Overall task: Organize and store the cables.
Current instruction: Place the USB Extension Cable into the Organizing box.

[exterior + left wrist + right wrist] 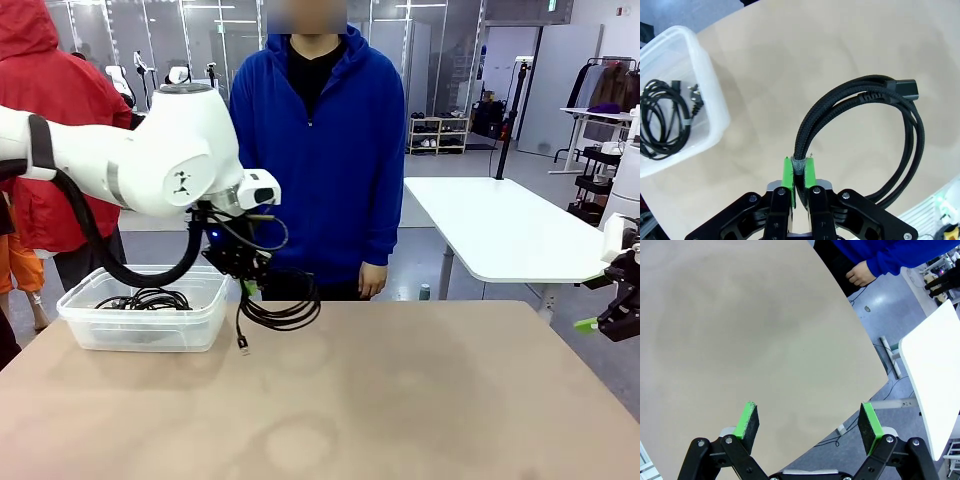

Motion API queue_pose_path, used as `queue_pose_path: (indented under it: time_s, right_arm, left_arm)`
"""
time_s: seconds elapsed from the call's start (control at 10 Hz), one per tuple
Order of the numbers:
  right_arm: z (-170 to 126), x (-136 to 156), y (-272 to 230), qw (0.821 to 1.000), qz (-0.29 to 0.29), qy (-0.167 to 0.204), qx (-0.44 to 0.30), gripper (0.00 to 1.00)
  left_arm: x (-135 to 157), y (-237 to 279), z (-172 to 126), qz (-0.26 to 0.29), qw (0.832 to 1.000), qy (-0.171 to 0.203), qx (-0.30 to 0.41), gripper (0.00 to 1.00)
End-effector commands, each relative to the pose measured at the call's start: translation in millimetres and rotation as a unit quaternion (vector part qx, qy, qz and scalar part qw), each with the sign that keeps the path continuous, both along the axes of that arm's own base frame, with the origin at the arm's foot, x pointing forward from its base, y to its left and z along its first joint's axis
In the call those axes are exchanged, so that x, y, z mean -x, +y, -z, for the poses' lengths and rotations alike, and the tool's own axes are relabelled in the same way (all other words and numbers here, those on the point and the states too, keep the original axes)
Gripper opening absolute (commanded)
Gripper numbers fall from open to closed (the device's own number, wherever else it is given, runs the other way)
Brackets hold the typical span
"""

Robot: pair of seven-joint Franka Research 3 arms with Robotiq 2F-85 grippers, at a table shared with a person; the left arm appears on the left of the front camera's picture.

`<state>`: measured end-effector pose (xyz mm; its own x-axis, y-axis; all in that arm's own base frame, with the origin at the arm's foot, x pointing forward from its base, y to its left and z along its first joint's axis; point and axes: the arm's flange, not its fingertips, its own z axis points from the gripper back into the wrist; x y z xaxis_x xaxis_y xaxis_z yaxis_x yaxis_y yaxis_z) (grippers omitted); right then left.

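Bin (pixel 80 325) with one coiled cable (pixel 148 298) inside, on table (pixel 400 400).

Robotics lab or test hall. Glass partition walls (pixel 190 30) at rear, white worktables (pixel 500 225) on grey floor, clothing rack (pixel 605 95) at right, shoe shelf (pixel 438 135), more white arms (pixel 120 80) behind standing people.

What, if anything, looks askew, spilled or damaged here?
Nothing stands out. The left gripper holds a neatly coiled black cable above the table, one plug dangling; another coiled cable lies inside the clear bin.
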<state>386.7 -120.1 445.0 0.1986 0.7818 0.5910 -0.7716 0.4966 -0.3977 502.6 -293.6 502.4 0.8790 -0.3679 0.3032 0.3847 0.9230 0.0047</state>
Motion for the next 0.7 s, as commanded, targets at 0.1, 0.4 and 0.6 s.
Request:
queue_pose_path:
  time_s: [0.1, 0.4, 0.6]
  right_arm:
    - [-2.9, -1.1, 1.6, 1.000, 0.007, 0.009, -0.005, 1.00]
    - [-2.9, -1.1, 1.6, 1.000, 0.007, 0.009, -0.005, 1.00]
    - [-2.9, -1.1, 1.6, 1.000, 0.007, 0.009, -0.005, 1.00]
  left_arm:
    - [-7.3, 68.5, -5.9, 0.011, 1.000, -0.008, 0.019, 0.00]
    - [-40.9, 158.1, -18.7, 0.027, 1.000, -0.009, 0.003, 0.00]
    - [-65.1, 202.3, -25.7, 0.038, 0.999, -0.009, -0.010, 0.00]
